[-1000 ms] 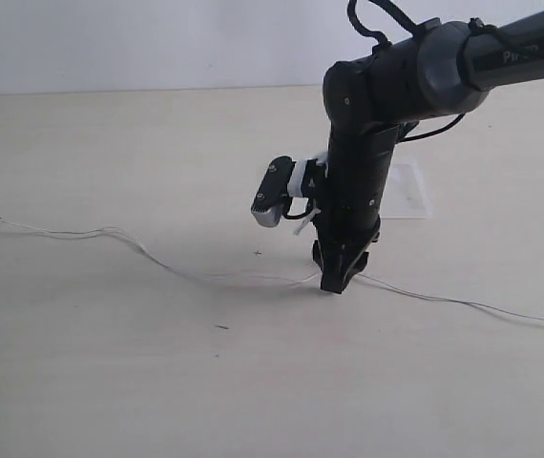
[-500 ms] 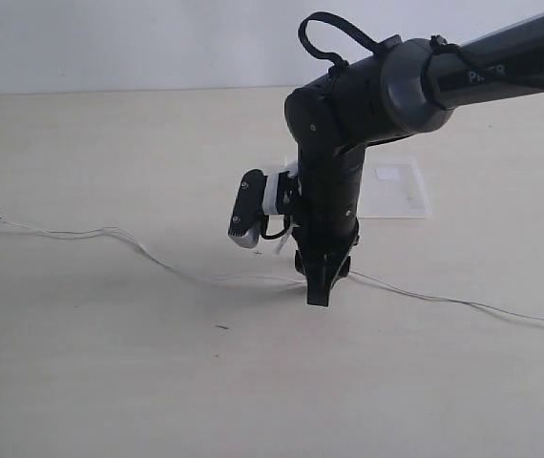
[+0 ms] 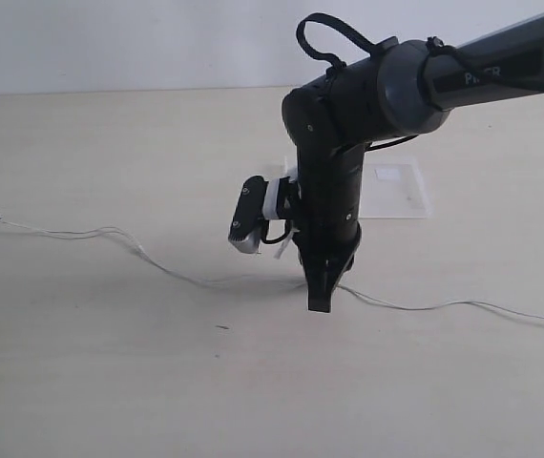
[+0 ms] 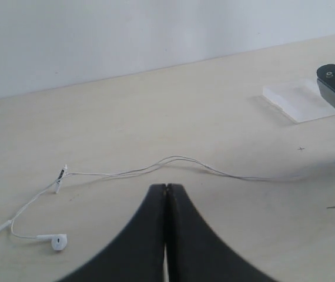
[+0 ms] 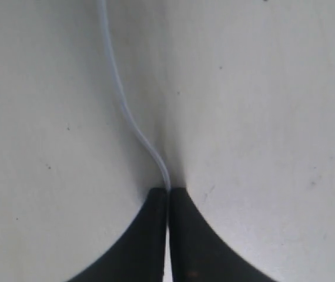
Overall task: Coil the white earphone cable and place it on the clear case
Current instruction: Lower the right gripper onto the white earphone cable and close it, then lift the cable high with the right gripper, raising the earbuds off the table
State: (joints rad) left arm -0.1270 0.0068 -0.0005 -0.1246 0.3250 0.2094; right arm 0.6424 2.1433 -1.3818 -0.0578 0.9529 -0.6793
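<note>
I'm watching my right gripper [image 5: 168, 191] pinching the thin, smooth white earphone cable [image 5: 133, 126] between black tapered jaws, spread a second ago; left gripper [image 4: 166, 188] pressed together, empty

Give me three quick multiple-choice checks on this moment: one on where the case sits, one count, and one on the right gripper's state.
1. Where is the case?
A. flat on the table, beyond the right gripper and apart from the cable
B. held up in the air
C. standing upright on its edge

2. How many earbuds show in the left wrist view?
A. one
B. two
C. four

3. The right gripper is:
A. wide open above the cable
B. shut on the cable
C. shut on the case

Answers:
1 A: the exterior view shows it lying flat behind the gripper, with bare table between it and the cable.
2 B: two lie near each other at the cable's end.
3 B: the right wrist view shows the cable running into the closed tips.
</note>
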